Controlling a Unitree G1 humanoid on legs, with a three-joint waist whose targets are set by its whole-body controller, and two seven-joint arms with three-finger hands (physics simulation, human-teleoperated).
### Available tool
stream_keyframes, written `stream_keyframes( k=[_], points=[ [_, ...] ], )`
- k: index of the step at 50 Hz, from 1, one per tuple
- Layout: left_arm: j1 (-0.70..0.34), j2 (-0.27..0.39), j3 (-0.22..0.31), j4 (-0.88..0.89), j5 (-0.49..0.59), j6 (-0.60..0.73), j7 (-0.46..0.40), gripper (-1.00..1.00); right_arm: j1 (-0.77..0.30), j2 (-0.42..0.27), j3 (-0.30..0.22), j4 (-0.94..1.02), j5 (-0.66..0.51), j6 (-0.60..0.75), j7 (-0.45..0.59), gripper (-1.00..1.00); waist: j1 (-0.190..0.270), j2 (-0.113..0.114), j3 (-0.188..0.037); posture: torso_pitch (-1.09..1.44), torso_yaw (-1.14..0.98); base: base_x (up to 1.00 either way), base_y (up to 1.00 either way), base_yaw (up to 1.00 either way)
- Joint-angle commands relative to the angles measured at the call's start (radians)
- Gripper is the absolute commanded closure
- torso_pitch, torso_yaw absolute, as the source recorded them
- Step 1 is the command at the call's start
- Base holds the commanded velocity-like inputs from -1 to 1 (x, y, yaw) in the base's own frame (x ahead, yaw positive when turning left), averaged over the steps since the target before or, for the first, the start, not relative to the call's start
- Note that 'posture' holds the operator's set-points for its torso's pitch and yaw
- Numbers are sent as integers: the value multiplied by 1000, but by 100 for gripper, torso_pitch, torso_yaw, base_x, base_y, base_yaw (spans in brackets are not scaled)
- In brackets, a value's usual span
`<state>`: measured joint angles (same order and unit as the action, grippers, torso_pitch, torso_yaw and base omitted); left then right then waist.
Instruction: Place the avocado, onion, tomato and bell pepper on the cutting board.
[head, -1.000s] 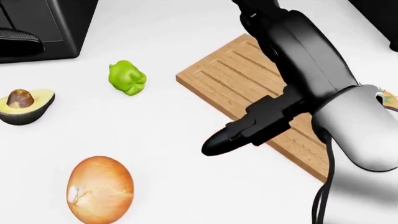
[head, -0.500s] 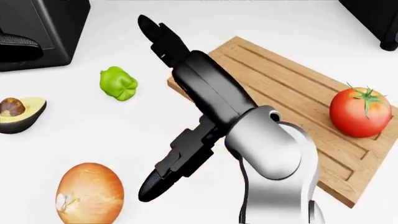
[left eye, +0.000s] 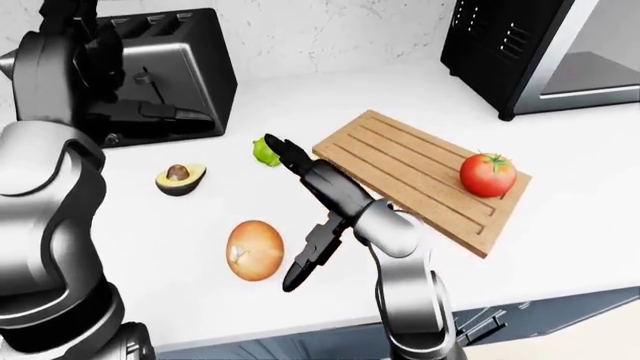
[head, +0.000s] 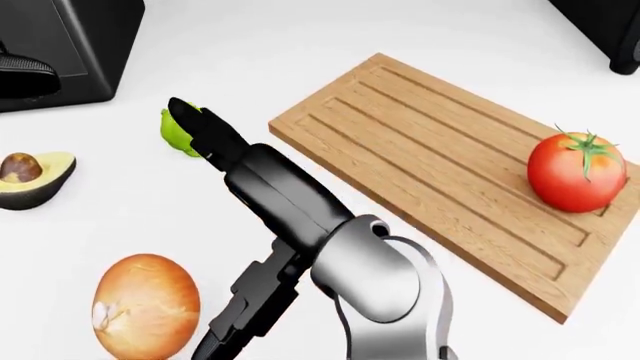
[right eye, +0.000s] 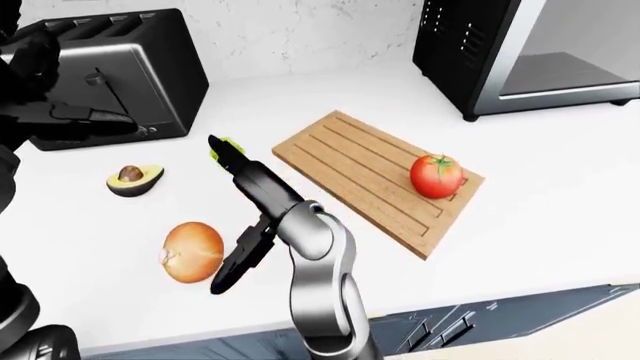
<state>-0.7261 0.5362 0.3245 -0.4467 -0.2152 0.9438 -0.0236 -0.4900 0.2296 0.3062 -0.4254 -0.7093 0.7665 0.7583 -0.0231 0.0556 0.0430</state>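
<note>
Now the right hand (head: 195, 124) reaches toward the onion; the green bell pepper (head: 172, 132) lies on the counter just left of the cutting board (head: 420, 150), half hidden behind the fingertips; whether the fingers are closed I cannot tell.

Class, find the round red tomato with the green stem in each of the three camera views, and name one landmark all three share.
Left-eye view: red tomato, right of centre, on the wooden cutting board.
Head view: right edge, mid-height.
Right-eye view: right of centre, on the board.
Shared landmark: the board.
</note>
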Motion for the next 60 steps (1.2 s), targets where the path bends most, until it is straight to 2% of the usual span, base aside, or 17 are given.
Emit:
stream_keyframes(
  k=[1,12,27,29,52,55,60],
  points=[
    [-29,15,13,-26,4,-26,4,-100,-18,13,9,-27,8,-37,-15,-100,0,8,-25,0,0,0,0,0],
    [-12,8,13,-26,11,-37,0,-100,21,45,30,103,95,-148,-79,-100,-1,12,-27,0,0,0,0,0],
    [-18,8,14,-17,11,-40,-2,-100,21,59,42,151,125,-174,-94,-99,-3,13,-30,0,0,0,0,0],
    [-20,10,18,-17,9,-38,-2,-100,23,60,44,156,127,-178,-96,-87,-3,14,-31,0,0,0,0,0],
    [-1,12,24,-27,9,-42,-2,-100,54,61,68,128,131,-161,-76,-9,-7,19,-31,0,0,0,0,0],
    [3,14,28,-31,6,-40,-1,-100,61,61,72,121,128,-157,-76,8,-7,20,-31,0,0,0,0,0],
    [3,15,29,-34,2,-37,2,-100,55,60,68,112,124,-152,-73,21,-8,21,-31,0,0,0,0,0]
  ],
)
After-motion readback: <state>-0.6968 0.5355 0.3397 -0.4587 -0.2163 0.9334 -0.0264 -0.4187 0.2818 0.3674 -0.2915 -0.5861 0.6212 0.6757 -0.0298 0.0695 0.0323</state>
